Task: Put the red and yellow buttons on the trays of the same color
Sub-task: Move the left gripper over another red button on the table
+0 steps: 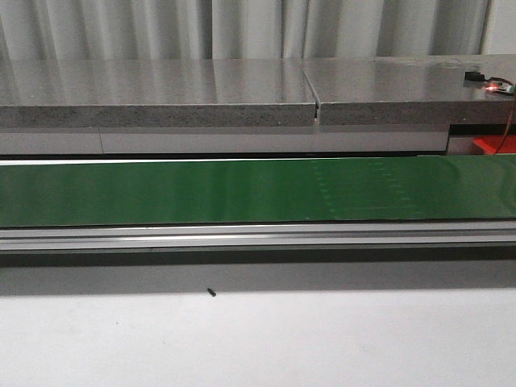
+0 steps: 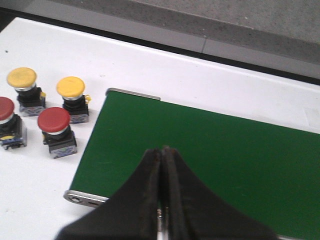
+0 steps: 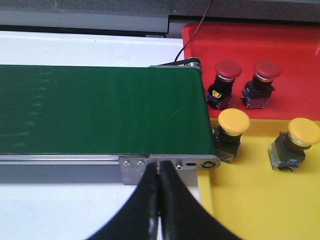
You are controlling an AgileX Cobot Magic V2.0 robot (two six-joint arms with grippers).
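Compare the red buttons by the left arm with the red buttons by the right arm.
The left pair stand on the bare white table, beside two yellow buttons. The right pair already sit on the red tray, upright. Both pairs have red mushroom caps on dark bases.

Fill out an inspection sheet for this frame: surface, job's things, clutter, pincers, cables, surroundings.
Surface: green conveyor belt bare; white table in front.
Job's things: two yellow buttons and two red buttons stand unsorted on the white surface at the belt's end by the left arm. Red tray holds two red buttons; yellow tray holds two yellow buttons.
Clutter: small dark speck on the table.
Pincers: left pincer shut, empty; right pincer shut, empty.
Cables: thin dark cable crossing the red tray's corner.
Surroundings: grey stone ledge, curtain behind.
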